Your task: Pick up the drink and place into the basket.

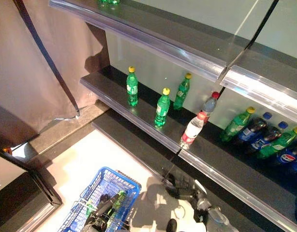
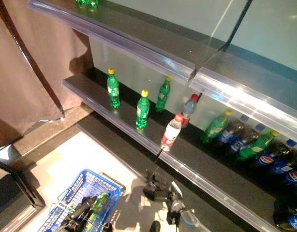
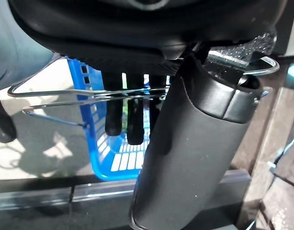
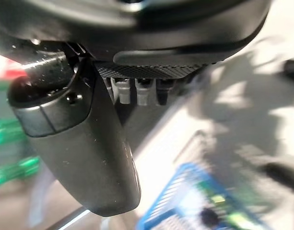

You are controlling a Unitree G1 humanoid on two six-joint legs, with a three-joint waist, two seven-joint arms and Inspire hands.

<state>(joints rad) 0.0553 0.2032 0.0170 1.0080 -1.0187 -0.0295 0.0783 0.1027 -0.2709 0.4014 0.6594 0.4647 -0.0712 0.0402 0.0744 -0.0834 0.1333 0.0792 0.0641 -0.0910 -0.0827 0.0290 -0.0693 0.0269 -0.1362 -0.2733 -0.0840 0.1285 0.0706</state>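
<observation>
Three green bottles with yellow caps stood upright on the middle shelf (image 1: pixel 114 94): one (image 1: pixel 132 87) toward my left, one (image 1: pixel 162 108) near the shelf's front edge, and one (image 1: pixel 182 92) farther back by the rear wall. Just to their right stood two clear bottles with red caps, one (image 1: pixel 192 129) at the front edge and one (image 1: pixel 209 107) behind it. Farther right, a row of bottles leaned against the back: a green one (image 1: pixel 237 124), dark cola bottles with blue caps (image 1: pixel 262 136), and another green one (image 1: pixel 280 143). Down on the pale floor (image 1: pixel 85 162) in front of me was the blue plastic basket (image 1: pixel 112 180), and a green drink bottle (image 1: pixel 117 200) already lay inside it. My left hand (image 1: pixel 101 209) was at the basket; in the left wrist view my fingers (image 3: pixel 119 112) were hooked around its wire handle (image 3: pixel 56 93), so I was holding the basket by it. My right hand (image 1: pixel 183 187) hung low beside the lower edge of the shelving, well apart from the bottles, empty; in the right wrist view my fingers (image 4: pixel 137 91) showed only as short stubs spread wide open, with the thumb (image 4: pixel 80 148) stretched out past them.
</observation>
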